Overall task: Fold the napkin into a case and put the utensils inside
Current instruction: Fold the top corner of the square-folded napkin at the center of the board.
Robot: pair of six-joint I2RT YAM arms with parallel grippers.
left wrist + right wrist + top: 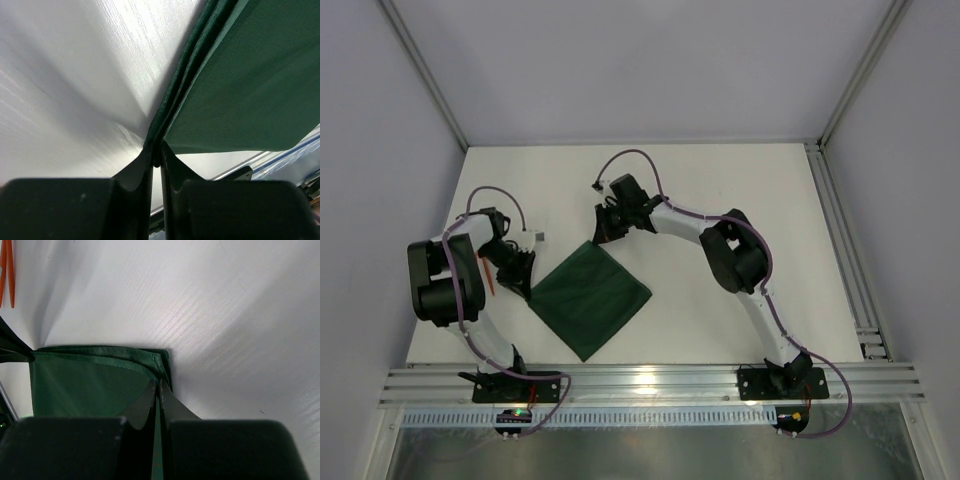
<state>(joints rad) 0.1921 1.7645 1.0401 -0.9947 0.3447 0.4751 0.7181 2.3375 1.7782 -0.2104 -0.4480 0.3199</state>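
Note:
The dark green napkin (590, 298) lies folded as a diamond on the white table (720, 190). My left gripper (523, 288) is at its left corner. In the left wrist view the left gripper (156, 152) is shut on the napkin's (240, 85) layered edge, which is raised off the table. My right gripper (601, 236) is at the top corner. In the right wrist view the right gripper (158, 385) is shut on the napkin's (85, 385) hemmed corner. The orange utensils (486, 274) lie by the left arm, partly hidden by it, and the utensils (6, 275) also show at the right wrist view's top left.
A ribbed aluminium rail (650, 383) runs along the near edge and holds both arm bases. Another rail (845, 240) lines the table's right side. Grey walls enclose the left, back and right.

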